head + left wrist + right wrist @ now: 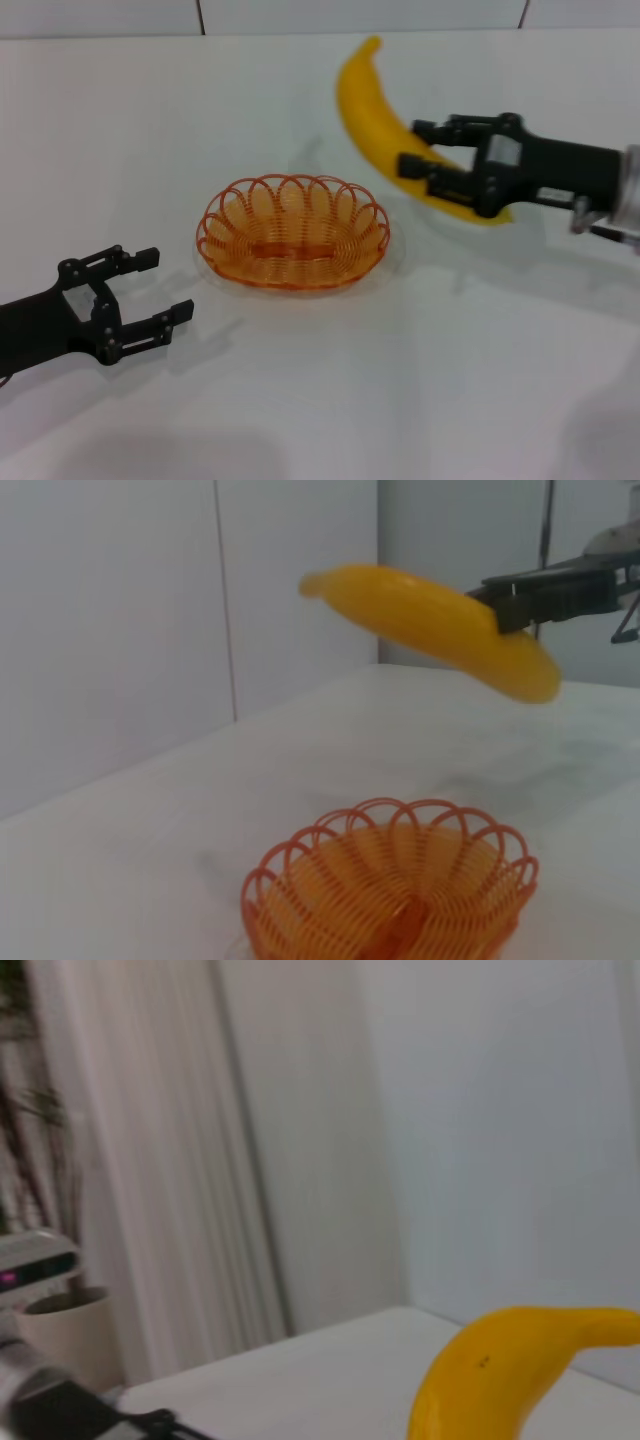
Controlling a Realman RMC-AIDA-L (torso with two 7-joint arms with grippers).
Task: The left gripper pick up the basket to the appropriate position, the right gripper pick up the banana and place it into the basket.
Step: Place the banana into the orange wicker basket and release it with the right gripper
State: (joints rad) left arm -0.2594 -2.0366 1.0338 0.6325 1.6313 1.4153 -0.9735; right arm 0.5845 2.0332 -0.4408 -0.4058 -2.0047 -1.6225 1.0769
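The orange wire basket (292,233) sits on the white table at the middle; it also shows in the left wrist view (395,890). My left gripper (150,288) is open and empty, just above the table a short way to the left of the basket, apart from it. My right gripper (421,150) is shut on the yellow banana (378,118) and holds it in the air, to the right of and beyond the basket. The banana also shows in the left wrist view (430,620) above the basket and in the right wrist view (500,1370).
The white table (320,400) runs to a white wall at the back. A plant pot (60,1335) stands far off in the right wrist view.
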